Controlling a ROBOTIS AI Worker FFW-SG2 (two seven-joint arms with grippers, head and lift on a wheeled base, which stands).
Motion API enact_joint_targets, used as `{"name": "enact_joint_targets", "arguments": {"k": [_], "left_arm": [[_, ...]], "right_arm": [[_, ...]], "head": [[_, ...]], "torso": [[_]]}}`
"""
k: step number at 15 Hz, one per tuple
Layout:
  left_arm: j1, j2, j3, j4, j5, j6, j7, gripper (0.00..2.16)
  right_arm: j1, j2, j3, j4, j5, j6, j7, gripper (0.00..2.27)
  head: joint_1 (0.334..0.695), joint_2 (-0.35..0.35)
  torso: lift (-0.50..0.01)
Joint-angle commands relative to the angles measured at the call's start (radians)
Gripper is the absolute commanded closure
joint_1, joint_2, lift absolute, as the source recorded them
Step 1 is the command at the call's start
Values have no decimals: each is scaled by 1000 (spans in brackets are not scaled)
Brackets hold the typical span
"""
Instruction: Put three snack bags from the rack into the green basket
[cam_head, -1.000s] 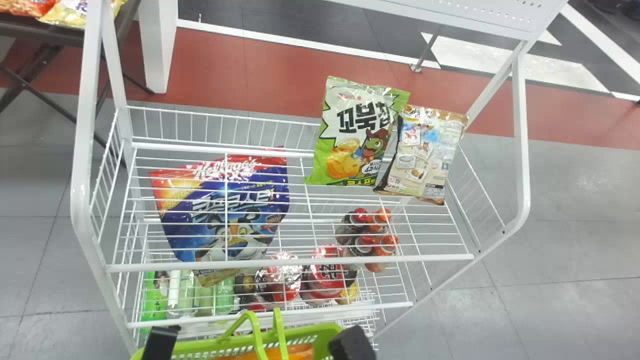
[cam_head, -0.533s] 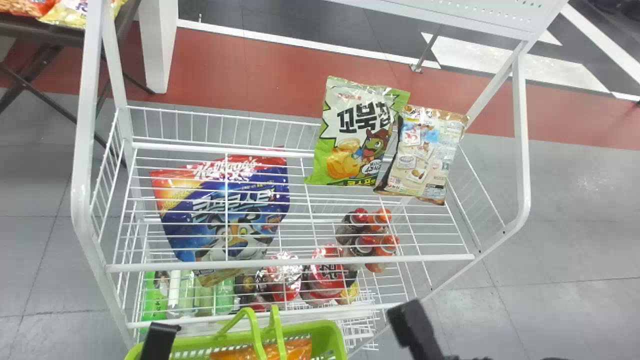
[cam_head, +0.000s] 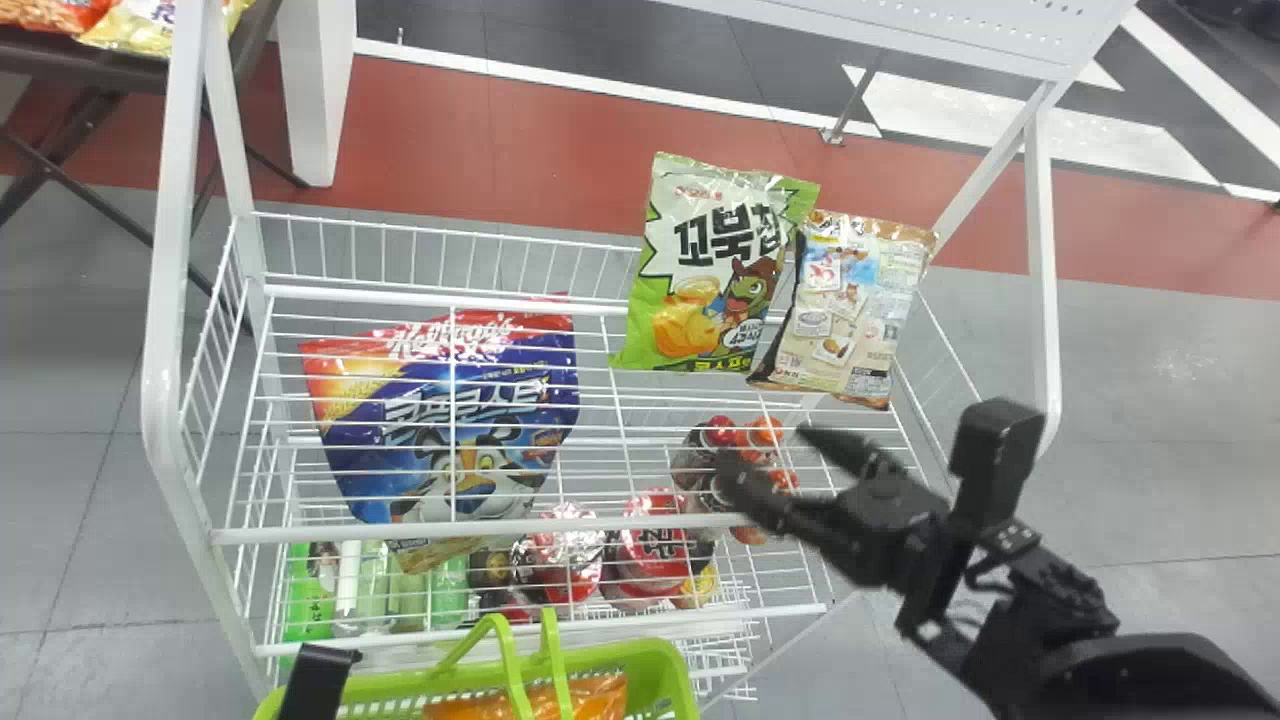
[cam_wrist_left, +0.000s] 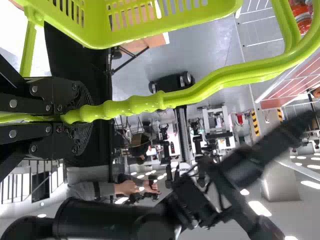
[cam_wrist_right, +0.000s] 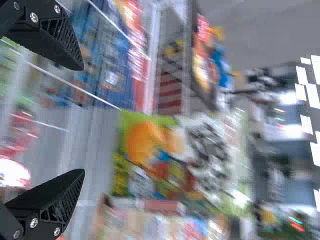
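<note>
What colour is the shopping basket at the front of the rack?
The basket is bright yellow-green, best seen in the left wrist view.

R gripper (cam_head: 762, 448) spread wide at frame edge, green/wht snack bag (cam_wrist_right: 172, 157) mid-frame, beige bag (cam_wrist_right: 150, 226) beside it, blue/red pkg (cam_wrist_right: 114, 57) nr corner.
</note>
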Motion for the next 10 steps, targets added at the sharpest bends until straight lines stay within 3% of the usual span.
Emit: {"name": "enact_joint_targets", "arguments": {"k": [1,5,10], "left_arm": [[0,-3,-1,5,0,-3,0,1278],[-17,-3,-24,31,-3,-9,10,1278],[-24,-3,-34,44,-5,-3,5,1278]], "right_arm": [[-80,5,3,115,13,-160,-59,83],[-312,-11,53,356,75,-212,-174,80],[-431,-37,108,520,125,-230,-296,83]], "head": [[695,-350],[695,-350],[695,-350]], "torso": [[0],[0],[0]]}}
